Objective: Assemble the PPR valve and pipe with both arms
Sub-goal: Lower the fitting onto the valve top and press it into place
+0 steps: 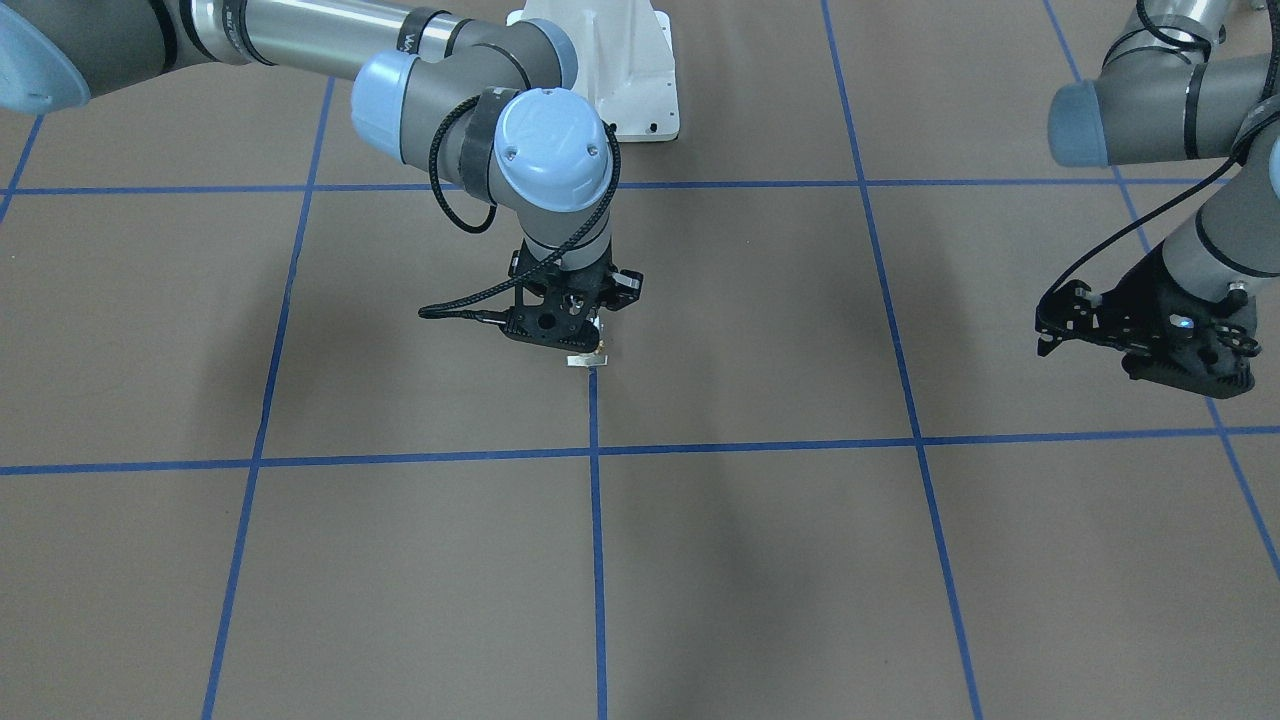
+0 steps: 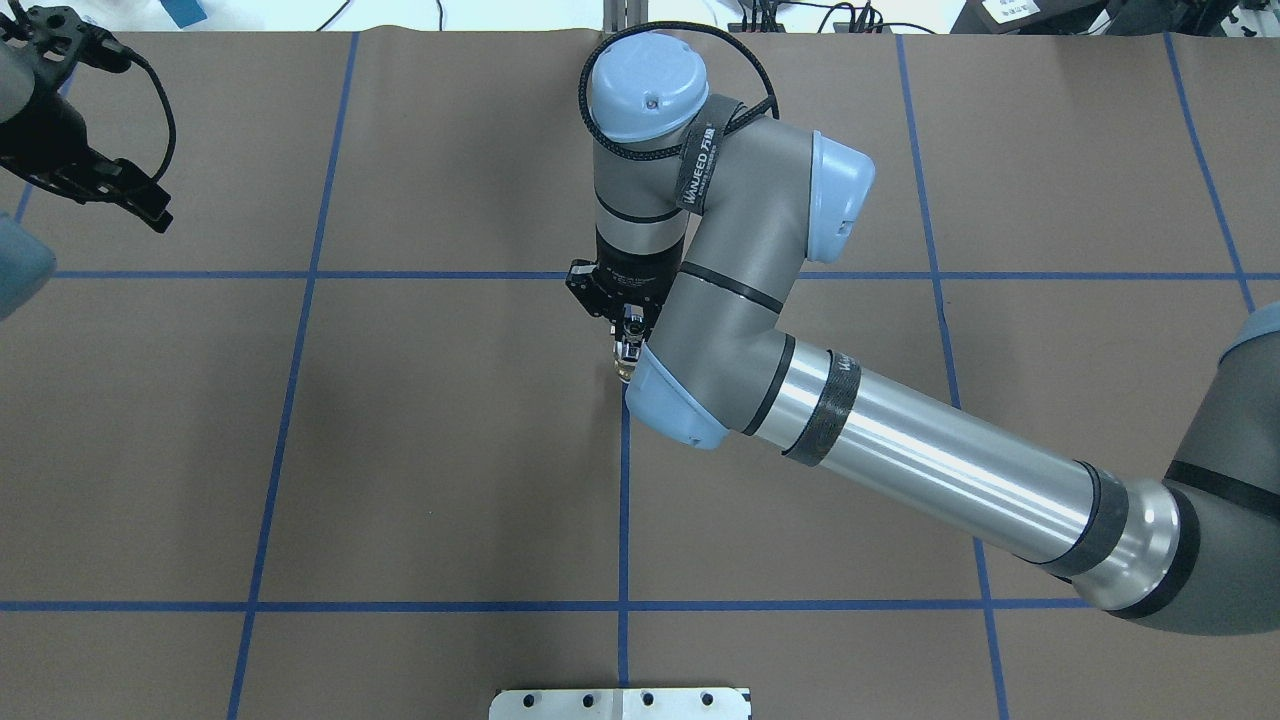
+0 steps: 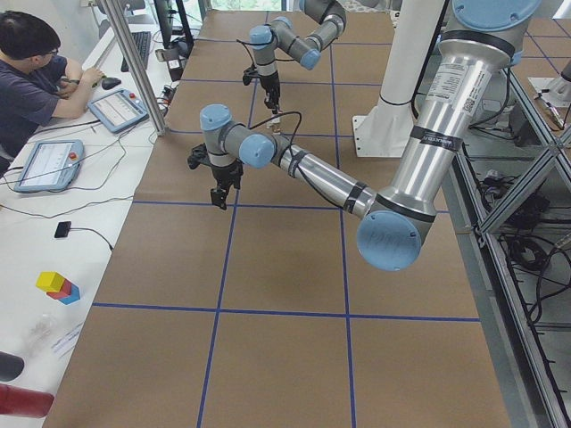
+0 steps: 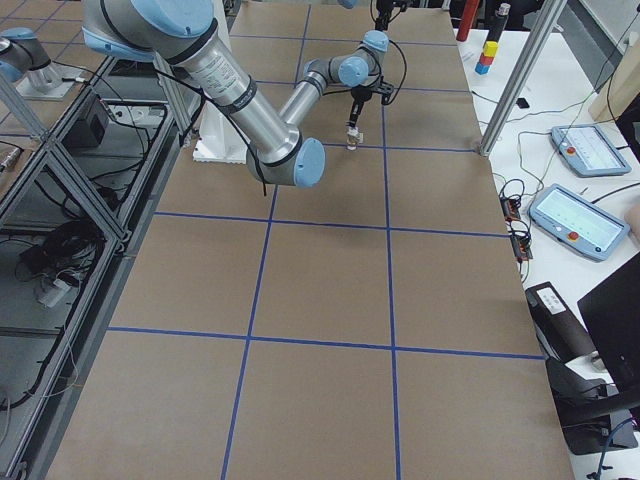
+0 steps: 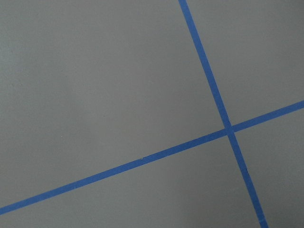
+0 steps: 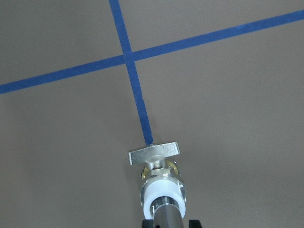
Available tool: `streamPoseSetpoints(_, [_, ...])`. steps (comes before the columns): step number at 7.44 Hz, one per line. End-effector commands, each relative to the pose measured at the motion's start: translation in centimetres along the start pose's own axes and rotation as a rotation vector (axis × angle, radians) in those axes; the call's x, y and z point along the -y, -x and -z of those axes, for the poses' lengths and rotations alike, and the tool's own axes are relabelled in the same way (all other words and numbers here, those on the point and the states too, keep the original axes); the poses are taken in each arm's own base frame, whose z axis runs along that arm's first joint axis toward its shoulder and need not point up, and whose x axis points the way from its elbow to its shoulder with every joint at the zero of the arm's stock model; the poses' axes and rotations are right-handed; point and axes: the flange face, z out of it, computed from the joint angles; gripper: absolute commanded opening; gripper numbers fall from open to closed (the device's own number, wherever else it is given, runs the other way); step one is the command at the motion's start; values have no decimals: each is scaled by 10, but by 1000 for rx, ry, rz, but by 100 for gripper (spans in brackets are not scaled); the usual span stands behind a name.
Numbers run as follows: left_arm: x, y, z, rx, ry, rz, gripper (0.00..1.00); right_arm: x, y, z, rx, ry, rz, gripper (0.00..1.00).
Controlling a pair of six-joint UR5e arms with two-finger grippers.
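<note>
My right gripper (image 1: 590,343) points straight down over the middle blue tape line and is shut on the pipe (image 6: 166,216), a short silvery-grey stub. The pipe sits in the white collar of the PPR valve (image 6: 160,183). The valve hangs below it with its flat pale handle tab lowest, at or just above the table (image 1: 588,359). In the overhead view the right gripper (image 2: 627,352) is partly hidden by its own arm. My left gripper (image 1: 1185,372) hovers empty far off at the table's side (image 2: 135,195). Its jaws are open.
Brown paper with a blue tape grid (image 2: 622,500) covers the table. The white bolted pedestal (image 1: 620,70) stands behind the right gripper. An operator (image 3: 36,80) sits at a side desk with tablets, beyond the table's far edge.
</note>
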Motion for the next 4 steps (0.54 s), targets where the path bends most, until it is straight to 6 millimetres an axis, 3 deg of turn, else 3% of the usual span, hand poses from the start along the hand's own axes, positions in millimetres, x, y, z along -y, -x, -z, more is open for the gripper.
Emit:
streamPoseSetpoints(1, [0, -1, 1, 0, -2, -2, 100, -2, 2, 1, 3, 1, -2, 0])
streamPoseSetpoints(4, [-1, 2, 0, 1, 1, 2, 100, -4, 2, -3, 0, 4, 6, 0])
